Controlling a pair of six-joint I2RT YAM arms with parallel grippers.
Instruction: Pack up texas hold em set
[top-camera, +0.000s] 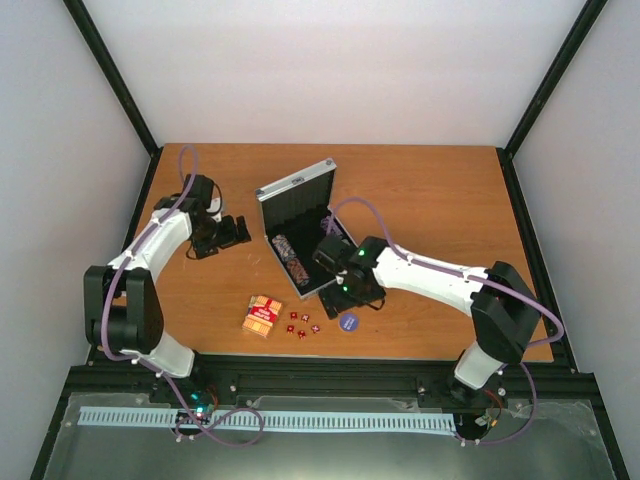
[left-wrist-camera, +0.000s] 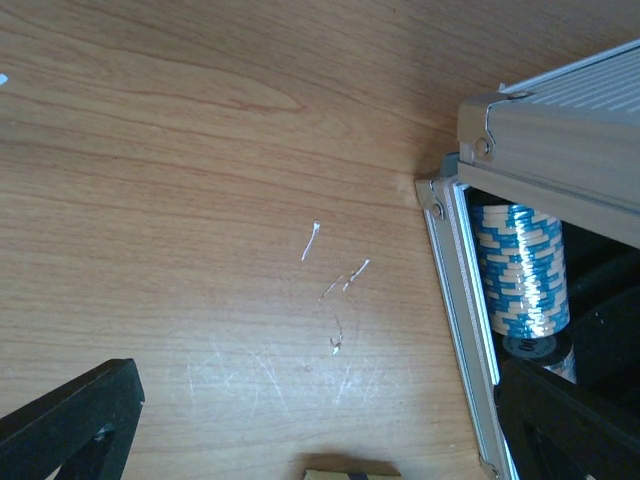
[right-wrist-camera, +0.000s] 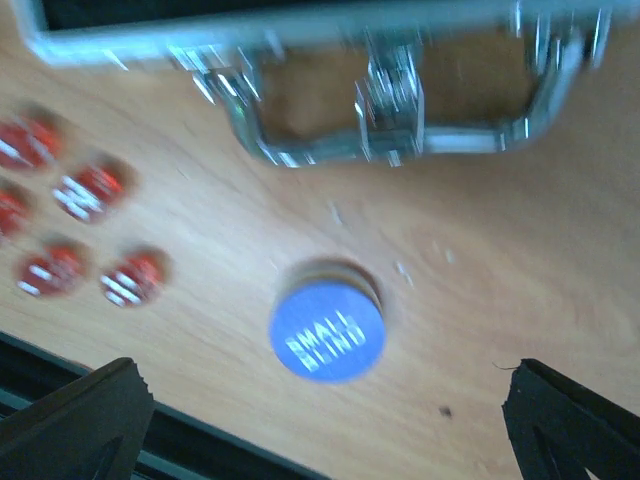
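The silver case (top-camera: 297, 192) lies open mid-table with a chip stack (top-camera: 292, 255) in its black base. In the left wrist view its corner (left-wrist-camera: 470, 150) and a blue-and-white chip stack (left-wrist-camera: 520, 272) show at the right. The red-orange card box (top-camera: 262, 315), several red dice (top-camera: 303, 325) and the blue disc (top-camera: 348, 322) lie on the table in front of the case. My right gripper (top-camera: 353, 295) hangs open above the disc (right-wrist-camera: 327, 330), which reads SMALL BLIND. The dice (right-wrist-camera: 80, 225) are to its left and the case handle (right-wrist-camera: 400, 110) beyond. My left gripper (top-camera: 230, 233) is open over bare wood left of the case.
The wooden table (top-camera: 430, 210) has a black frame rail (top-camera: 330, 368) along its near edge, close below the disc. Black uprights stand at the back corners. In the right wrist view the table edge (right-wrist-camera: 150, 440) runs just below the disc.
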